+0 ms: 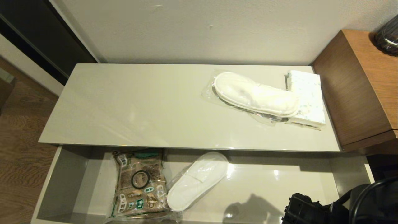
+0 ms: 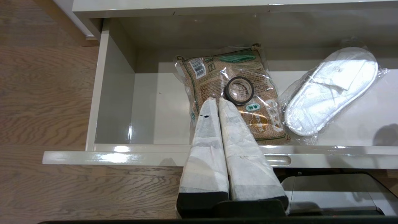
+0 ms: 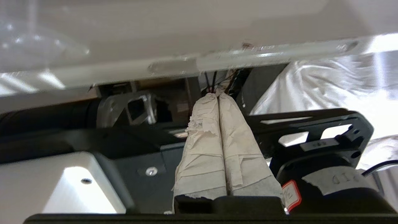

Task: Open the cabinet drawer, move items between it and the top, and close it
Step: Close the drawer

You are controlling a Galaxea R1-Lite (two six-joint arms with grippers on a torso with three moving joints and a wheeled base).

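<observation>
1. Drawer (image 1: 351, 174) stood pulled fully out below the top (image 1: 130, 105); could have jammed on closing if a wrapper rode up over the front edge.
2. Slipper (image 1: 255, 95) and tissue pack (image 1: 307, 96) lay overlapping on the top, far right; could have dragged each other off in a careless grab.
3. Second slipper (image 1: 196, 182) sat in the drawer, touching the brown bag (image 1: 140, 183); slick film, likely to slip.
4. Left gripper (image 2: 217, 101): fingers pressed together, empty, above the bag; out of head view.
5. Right gripper (image 3: 217, 96): closed, empty, low beneath the drawer front; surroundings hard to make out.
</observation>
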